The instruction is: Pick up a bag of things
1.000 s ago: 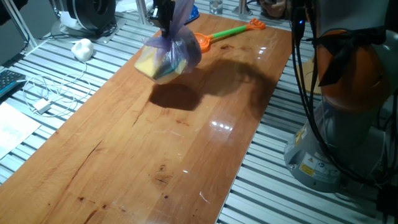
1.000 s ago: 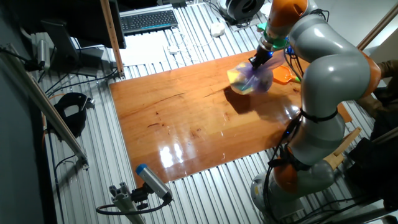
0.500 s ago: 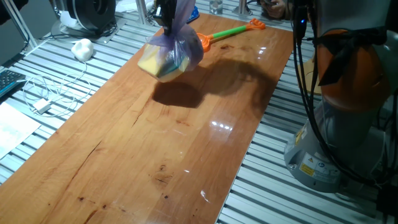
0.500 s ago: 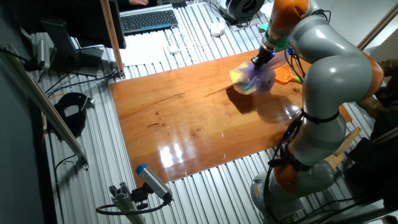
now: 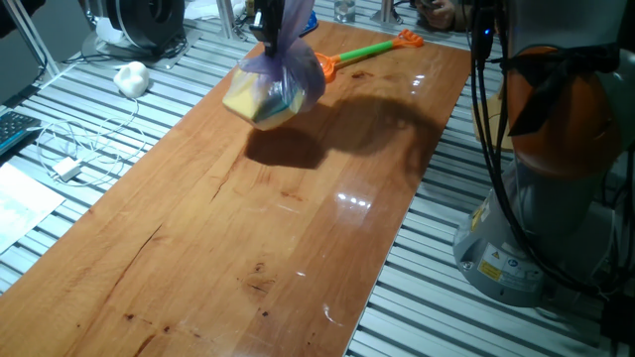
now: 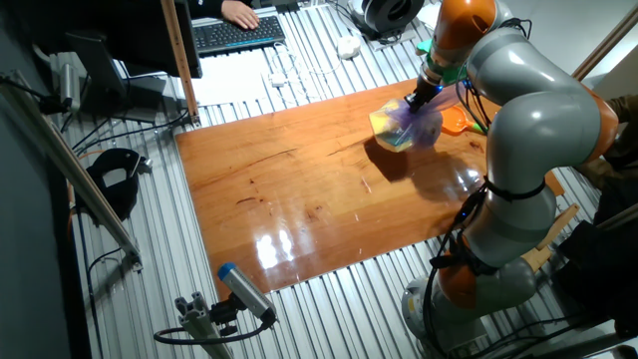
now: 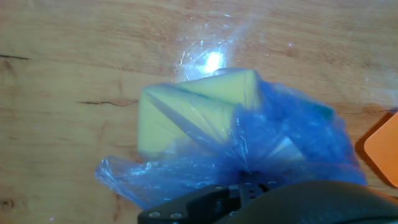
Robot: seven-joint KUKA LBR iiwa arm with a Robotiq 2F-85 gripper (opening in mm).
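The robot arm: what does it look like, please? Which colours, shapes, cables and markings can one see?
The arm is made of thick rounded grey segments with orange joints. Black cables hang beside it, and its grey base bears a small yellow warning label. The gripper is small and dark, under a teal-green ring at the wrist. In the hand view a black housing with screws shows.
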